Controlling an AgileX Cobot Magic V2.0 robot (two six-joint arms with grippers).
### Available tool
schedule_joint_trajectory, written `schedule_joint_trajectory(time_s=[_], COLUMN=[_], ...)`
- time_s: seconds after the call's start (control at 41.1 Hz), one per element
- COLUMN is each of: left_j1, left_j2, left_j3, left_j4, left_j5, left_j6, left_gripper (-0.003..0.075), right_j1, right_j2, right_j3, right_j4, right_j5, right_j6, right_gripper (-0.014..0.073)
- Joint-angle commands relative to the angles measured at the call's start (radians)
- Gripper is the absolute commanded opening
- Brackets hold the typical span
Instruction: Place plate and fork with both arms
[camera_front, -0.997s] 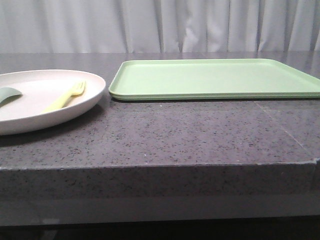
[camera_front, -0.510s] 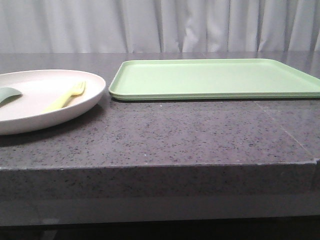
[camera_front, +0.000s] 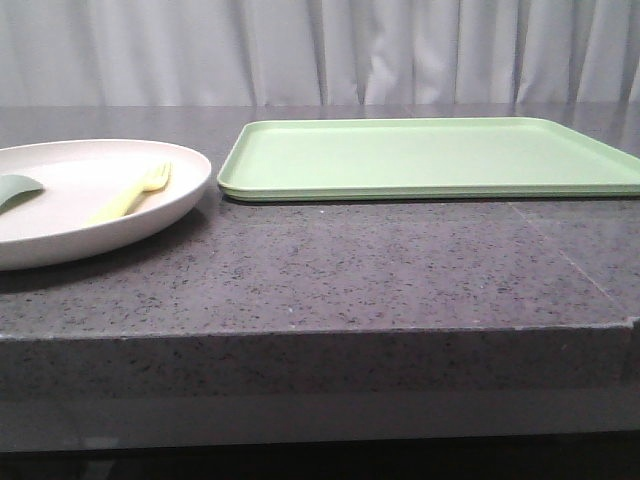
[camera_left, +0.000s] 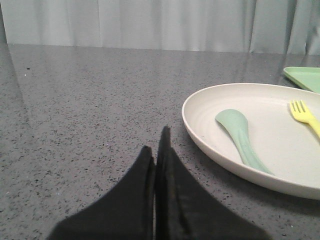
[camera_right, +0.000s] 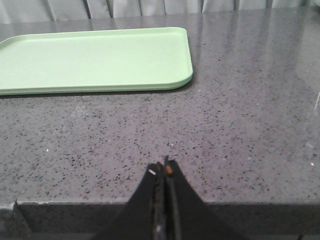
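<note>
Far left of the counter (camera_front: 330, 270): left gripper (camera_left: 159, 150) low over bare stone, jaws clenched together on nothing, just short of the plate's near rim.

Next along, the plate (camera_front: 60, 215), resting flat on the counter, just beside the tray's left edge but apart from it. Matte, plastic-looking, so probably light and stiff rather than fragile; wide and shallow, so likely to tip if pinched at one spot only. Best hold judged to be the raised rim, one jaw over the lip and one under, at the edge nearest the left gripper. Smooth surface, so some slip to be expected.

Inside the plate, a grey-green spoon-like piece (camera_left: 240, 135) toward the left, then the fork (camera_front: 132, 190) toward the right side. Small, thin, pale yellow, surely very light and a little flexible. Long axis running diagonally across the dish, tines pointing away from the robot and slightly right, toward the tray; handle toward the near rim. Handle mid-length judged the sensible place to pinch, though lying flat on a smooth dish makes it apt to skate.

Further right, the light-green tray (camera_front: 430, 155), flat on the counter.

Far right: right gripper (camera_right: 165, 172) at the counter's near edge, jaws pressed shut, holding nothing, well apart from plate and fork.
</note>
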Motion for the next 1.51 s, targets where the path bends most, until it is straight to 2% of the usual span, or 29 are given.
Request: schedule_joint_trajectory(time_s=[0.0, 0.413, 0.559, 0.681, 0.778, 0.948, 1.167, 1.337, 1.483], left_j1=[0.003, 0.003, 0.003, 0.003, 0.003, 0.003, 0.003, -0.002, -0.002], left_j2=[-0.021, -0.021, -0.021, -0.019, -0.001, 0.119, 0.392, 0.538, 0.581], left_j3=[0.003, 0.003, -0.004, -0.054, -0.12, -0.273, -0.483, -0.608, -0.624], left_j4=[-0.009, -0.009, -0.011, -0.011, -0.011, -0.011, 0.001, 0.077, 0.075], left_j5=[-0.088, -0.352, -0.475, -0.493, -0.469, -0.321, -0.152, -0.004, 0.001], left_j6=[0.001, 0.001, -0.038, -0.038, -0.038, -0.038, -0.029, -0.023, -0.023], left_gripper=[-0.0018, -0.0018, -0.0018, -0.0018, -0.0018, -0.0018, -0.0018, -0.0018, -0.0018], right_j1=[-0.004, -0.004, -0.004, -0.004, -0.004, -0.004, -0.004, -0.004, -0.004], right_j2=[-0.018, -0.018, -0.018, -0.018, -0.018, 0.032, 0.295, 0.495, 0.593], right_j3=[-0.004, -0.01, -0.052, -0.103, -0.166, -0.319, -0.561, -0.689, -0.723], right_j4=[0.001, 0.003, 0.003, 0.003, 0.003, 0.003, 0.003, 0.003, 0.003], right_j5=[-0.091, -0.138, -0.143, -0.144, -0.144, -0.128, 0.029, 0.174, 0.191], right_j6=[-0.008, -0.008, -0.008, -0.008, -0.008, -0.008, -0.008, -0.008, -0.008], right_gripper=[-0.0067, -0.0067, -0.0067, -0.0067, -0.0067, -0.0059, -0.0059, -0.0059, -0.0058])
